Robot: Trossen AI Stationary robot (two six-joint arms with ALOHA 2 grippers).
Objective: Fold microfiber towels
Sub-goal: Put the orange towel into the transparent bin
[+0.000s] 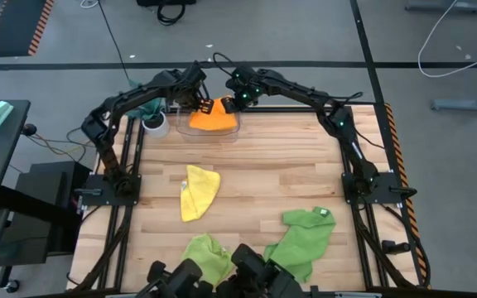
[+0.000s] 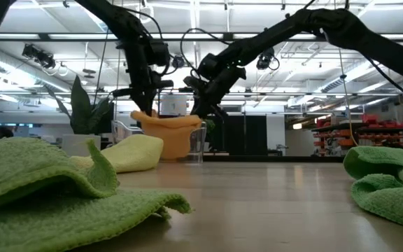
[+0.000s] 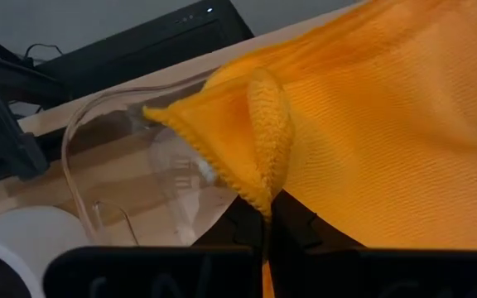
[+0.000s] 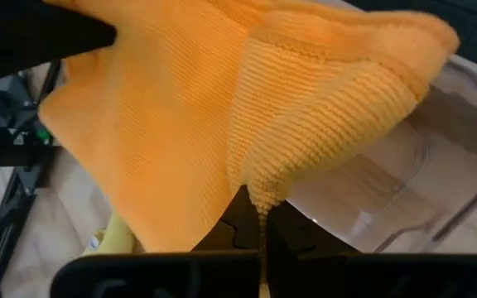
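Start at your left end effector (image 1: 195, 101), at the far edge of the tabletop (image 1: 263, 178): its fingers are pinched together on one corner of the orange towel (image 1: 214, 118), and the left wrist view shows a hemmed edge rising straight out of the closed tips. Just beside it toward your right arm, the right end effector (image 1: 233, 101) is likewise clamped on the opposite corner, so the cloth hangs between the two as a shallow sling. You hold it that way, I judge, to keep it spread and level over the clear container (image 1: 211, 128) directly beneath both end effectors; the cloth appears to rest on or in its rim, though the level view is too crowded to say how deep it sits. The orange fabric is plush with fine ribbed rows and a stitched border; the container is thin, see-through plastic with rounded walls. Beside the left end effector, on its outer side, stands the white-potted plant (image 1: 152, 116). Well away from both end effectors, toward the near edge, the other cloths wait unfolded: the yellow towel (image 1: 198, 190) in a loose wedge, the lime green towel (image 1: 205, 252) bunched, and, nearer your right arm's side, the mid-green towel (image 1: 309, 236) crumpled with its white tag (image 1: 322, 213) showing.
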